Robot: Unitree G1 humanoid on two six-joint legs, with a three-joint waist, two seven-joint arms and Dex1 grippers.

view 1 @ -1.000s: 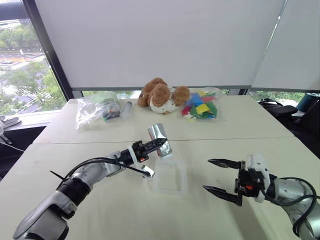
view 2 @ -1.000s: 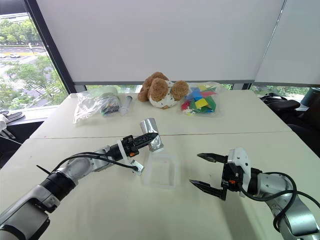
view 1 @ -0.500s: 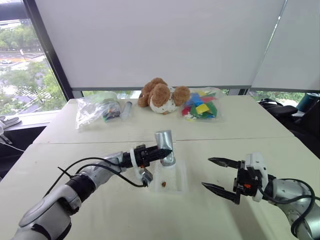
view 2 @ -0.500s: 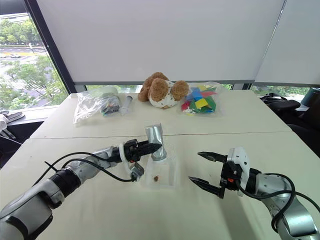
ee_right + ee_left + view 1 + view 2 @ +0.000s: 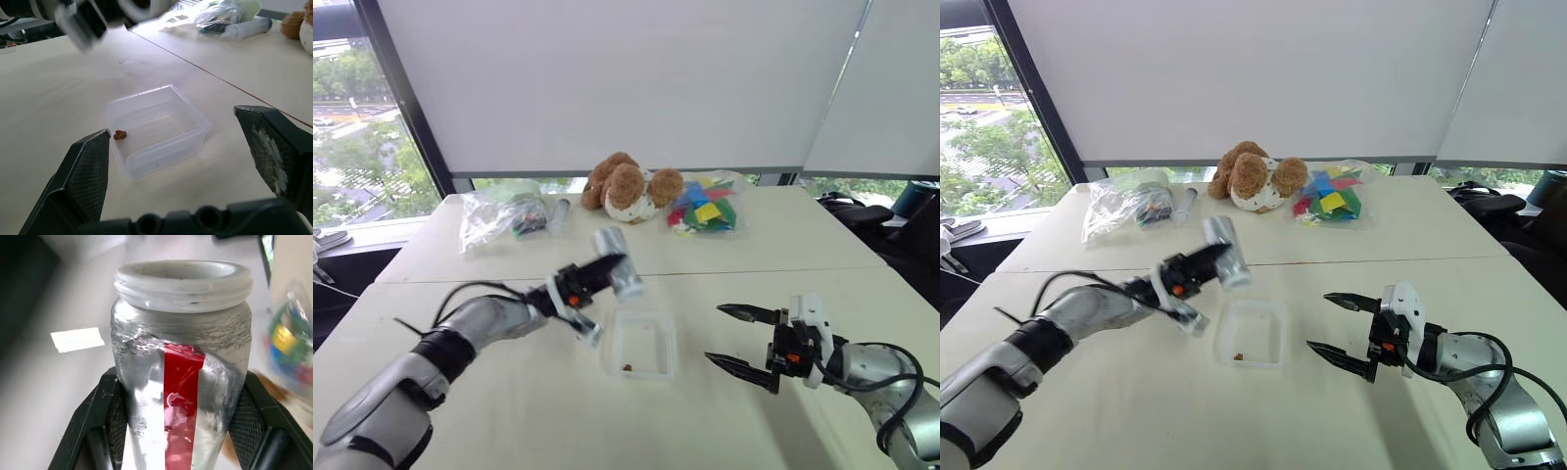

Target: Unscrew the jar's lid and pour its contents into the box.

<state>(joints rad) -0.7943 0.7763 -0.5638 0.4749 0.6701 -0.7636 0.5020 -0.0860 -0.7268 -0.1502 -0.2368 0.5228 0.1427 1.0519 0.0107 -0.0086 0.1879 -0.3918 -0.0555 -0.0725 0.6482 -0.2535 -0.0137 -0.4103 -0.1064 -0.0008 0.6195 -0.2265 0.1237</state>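
A shallow clear plastic box (image 5: 640, 344) with rounded corners sits on a pale, smooth bench (image 5: 783, 257), and all else is placed from it. A tiny brown pellet-like bit, the contents (image 5: 120, 134), lies on the box's floor against one wall. Just above and to the left of the box, the left gripper (image 5: 594, 270) is clamped on the jar (image 5: 182, 367), its ridged black fingers (image 5: 110, 418) pressing both sides. The jar is a small cylinder of crinkled silvery-grey material with a glossy red stripe down its side and a pale threaded neck, its mouth uncapped. It is held off the bench at a tilt. To the right of the box, the right gripper (image 5: 740, 338) hovers with its two pointed black fingers spread wide, holding nothing, aimed toward the box. Beyond the box, at the bench's far edge, rest a fuzzy brown plush toy (image 5: 628, 186), a clear bag of coloured pieces (image 5: 707, 210) and a crumpled clear bag (image 5: 501, 215).
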